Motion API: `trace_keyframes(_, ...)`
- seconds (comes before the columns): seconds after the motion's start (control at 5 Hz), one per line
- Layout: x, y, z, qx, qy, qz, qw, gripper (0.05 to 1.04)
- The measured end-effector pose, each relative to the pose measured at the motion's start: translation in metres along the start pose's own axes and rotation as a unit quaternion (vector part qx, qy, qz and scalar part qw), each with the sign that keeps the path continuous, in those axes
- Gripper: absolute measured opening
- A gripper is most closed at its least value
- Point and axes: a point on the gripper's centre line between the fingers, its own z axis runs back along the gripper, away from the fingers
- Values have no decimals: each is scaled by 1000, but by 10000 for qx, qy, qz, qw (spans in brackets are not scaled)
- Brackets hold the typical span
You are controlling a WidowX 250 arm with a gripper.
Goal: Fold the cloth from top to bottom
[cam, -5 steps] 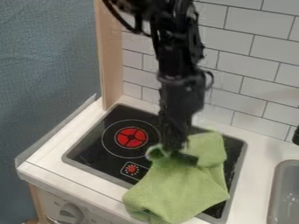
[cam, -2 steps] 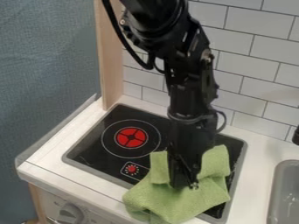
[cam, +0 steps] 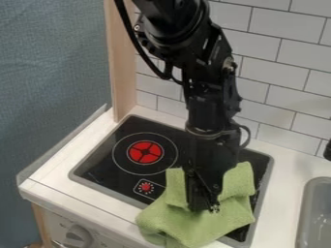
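The gripper [cam: 205, 207] is positioned tip-down at the green cloth [cam: 194, 227] on the stovetop [cam: 103, 167]; it is nearly closed, but any grip on the fabric cannot be determined.

Arm [cam: 207, 109] lower; cloth's top edge [cam: 240, 180] farther down.

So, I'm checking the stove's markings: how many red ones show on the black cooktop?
2: the large disc farther back, and the small symbol nearer the front, beside the green cloth. More may be hidden under the cloth or behind the arm.
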Motion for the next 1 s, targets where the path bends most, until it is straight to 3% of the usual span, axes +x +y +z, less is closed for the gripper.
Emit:
trace_keyframes(0.6, -4, 1, 1, -70, 71, 158, 9998, 1011)
trace_keyframes(0.8, -7, 0, 4, -89, 138, 192, 9997, 1011)
trace_keyframes(1.0, -6, 3, 20, 78, -3, 211, 9997, 999)
